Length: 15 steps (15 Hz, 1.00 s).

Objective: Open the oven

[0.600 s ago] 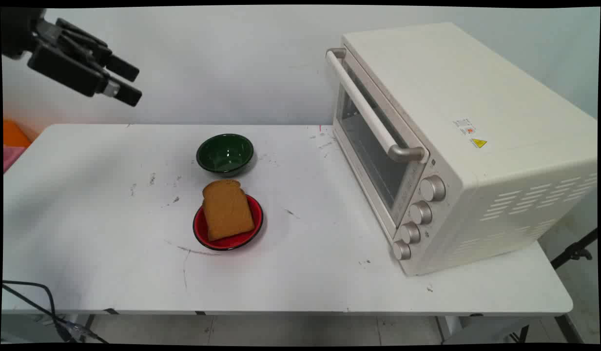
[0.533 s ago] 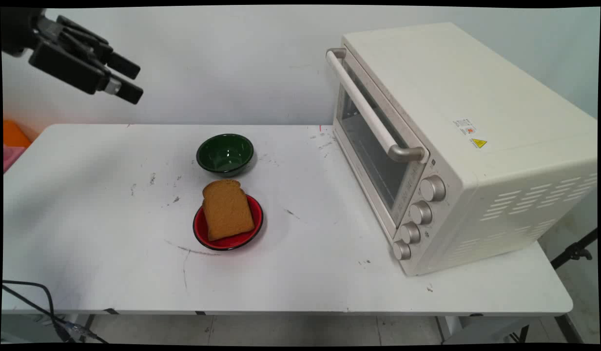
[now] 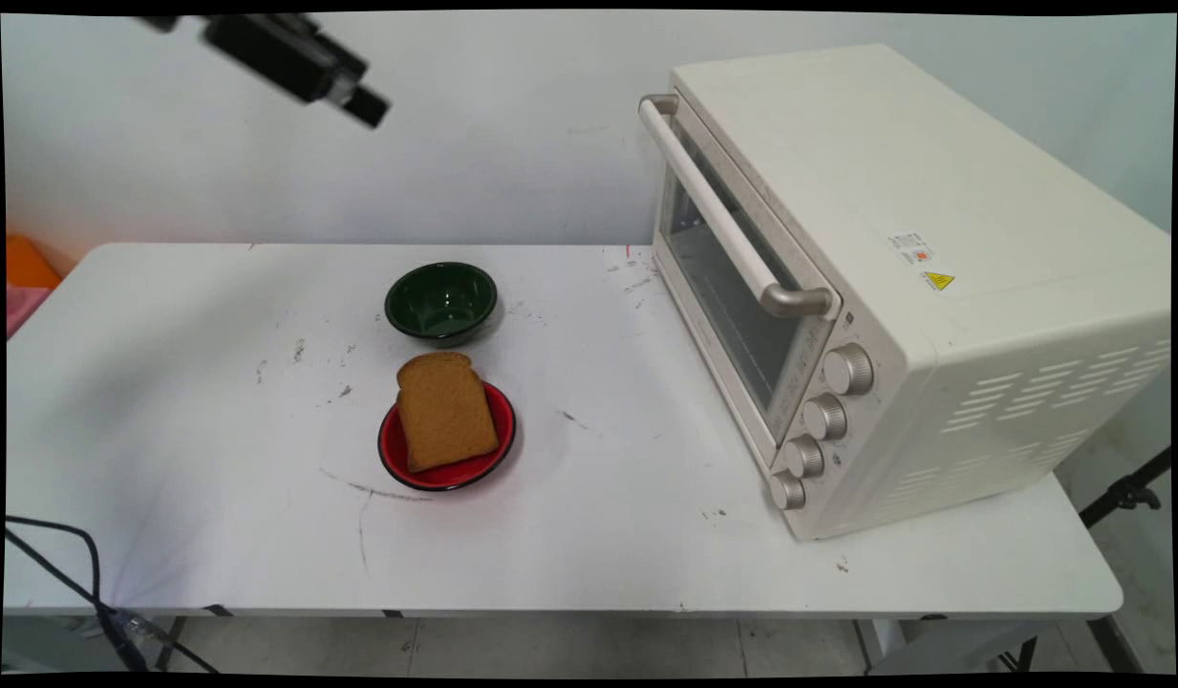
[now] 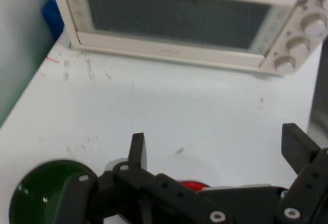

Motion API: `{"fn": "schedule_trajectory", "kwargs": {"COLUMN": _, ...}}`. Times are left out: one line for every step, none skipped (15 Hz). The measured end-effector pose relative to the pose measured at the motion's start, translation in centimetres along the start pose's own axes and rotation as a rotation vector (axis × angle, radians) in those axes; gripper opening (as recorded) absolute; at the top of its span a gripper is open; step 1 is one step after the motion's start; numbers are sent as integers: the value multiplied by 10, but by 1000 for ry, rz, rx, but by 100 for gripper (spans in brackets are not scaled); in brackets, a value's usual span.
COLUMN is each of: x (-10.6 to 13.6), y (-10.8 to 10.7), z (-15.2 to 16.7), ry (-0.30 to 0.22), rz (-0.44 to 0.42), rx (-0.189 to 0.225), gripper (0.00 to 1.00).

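Note:
My gripper (image 3: 364,103) hangs high near the top edge, left of centre, well above the table and holding nothing. In the hand view its two fingers (image 4: 137,149) stand wide apart, so the gripper (image 4: 215,147) is open. Below it on the table sit a dark green bowl (image 3: 441,302) and, nearer the front, a red plate (image 3: 483,461) with a slice of brown bread (image 3: 444,409) on it. The hand view shows the green bowl (image 4: 43,190) at lower left and a sliver of the red plate (image 4: 193,185) behind the linkage.
A cream toaster oven (image 3: 894,287) fills the table's right side, door shut, with a long handle (image 3: 717,205) and several knobs (image 3: 825,416). It faces the hand camera as the toaster oven (image 4: 179,21). Black cables (image 3: 63,583) hang at the front left corner.
The gripper has risen and swung right, from the upper left corner to near the top edge above the bowl's left. Bowl, plate, bread and oven have not moved.

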Motion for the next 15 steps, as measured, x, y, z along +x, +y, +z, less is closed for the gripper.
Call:
{"fn": "schedule_trajectory", "kwargs": {"x": 13, "y": -1, "z": 9, "ry": -3, "rz": 3, "rx": 3, "gripper": 100}}
{"fn": "schedule_trajectory", "kwargs": {"x": 25, "y": -2, "z": 18, "ry": -5, "rz": 8, "rx": 6, "gripper": 100}}
{"fn": "schedule_trajectory", "kwargs": {"x": 42, "y": -3, "z": 32, "ry": -11, "rz": 17, "rx": 10, "gripper": 100}}
{"fn": "schedule_trajectory", "kwargs": {"x": 54, "y": -4, "z": 43, "ry": -16, "rz": 25, "rx": 12, "gripper": 100}}
{"fn": "schedule_trajectory", "kwargs": {"x": 67, "y": -6, "z": 56, "ry": -25, "rz": 37, "rx": 14, "gripper": 100}}
{"fn": "schedule_trajectory", "kwargs": {"x": 79, "y": -7, "z": 68, "ry": -34, "rz": 48, "rx": 15, "gripper": 100}}
{"fn": "schedule_trajectory", "kwargs": {"x": 88, "y": -7, "z": 79, "ry": -43, "rz": 57, "rx": 15, "gripper": 100}}
{"fn": "schedule_trajectory", "kwargs": {"x": 97, "y": -8, "z": 90, "ry": -51, "rz": 65, "rx": 13, "gripper": 100}}
{"fn": "schedule_trajectory", "kwargs": {"x": 108, "y": -8, "z": 104, "ry": -62, "rz": 77, "rx": 9, "gripper": 100}}
{"fn": "schedule_trajectory", "kwargs": {"x": 117, "y": -8, "z": 115, "ry": -70, "rz": 87, "rx": 4, "gripper": 100}}
{"fn": "schedule_trajectory", "kwargs": {"x": 125, "y": -8, "z": 127, "ry": -78, "rz": 97, "rx": -1, "gripper": 100}}
{"fn": "schedule_trajectory", "kwargs": {"x": 133, "y": -8, "z": 139, "ry": -86, "rz": 107, "rx": -7, "gripper": 100}}
{"fn": "schedule_trajectory", "kwargs": {"x": 140, "y": -8, "z": 149, "ry": -93, "rz": 116, "rx": -13, "gripper": 100}}
{"fn": "schedule_trajectory", "kwargs": {"x": 147, "y": -8, "z": 160, "ry": -100, "rz": 125, "rx": -20, "gripper": 100}}
{"fn": "schedule_trajectory", "kwargs": {"x": 154, "y": -8, "z": 170, "ry": -107, "rz": 134, "rx": -27, "gripper": 100}}
